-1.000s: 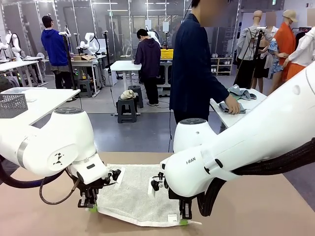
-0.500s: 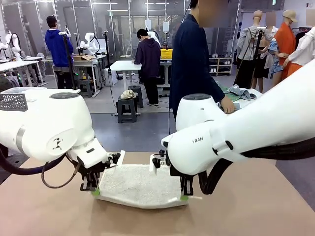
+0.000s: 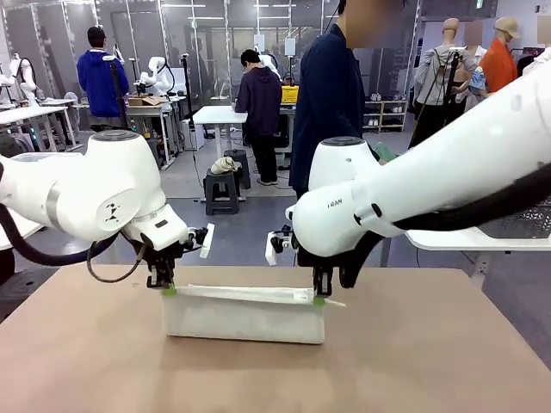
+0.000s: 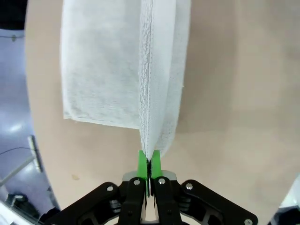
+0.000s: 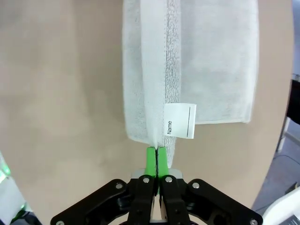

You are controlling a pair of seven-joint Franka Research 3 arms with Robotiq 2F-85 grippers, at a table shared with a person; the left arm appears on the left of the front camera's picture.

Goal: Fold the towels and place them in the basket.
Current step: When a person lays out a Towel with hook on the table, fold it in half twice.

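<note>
The left gripper [image 3: 164, 288] was fully closed, and its green pads [image 4: 142, 161] pinched one corner of the white towel [image 3: 245, 318]. The right gripper [image 3: 320, 298] was closed in the same way on the other corner of the same edge. In the right wrist view, a small white label [image 5: 180, 121] with the word "Name" hung beside the pinched corner.

Between the two grippers, the held edge was stretched in a nearly straight line a little above the brown table [image 3: 430, 361]. The rest of the towel hung down from it in a doubled layer, and its lower part lay on the table.

Far right, a grey lattice basket [image 3: 527, 222] stood on a white side table [image 3: 448, 241], partly behind the right arm. I could not tell what was in it.
</note>
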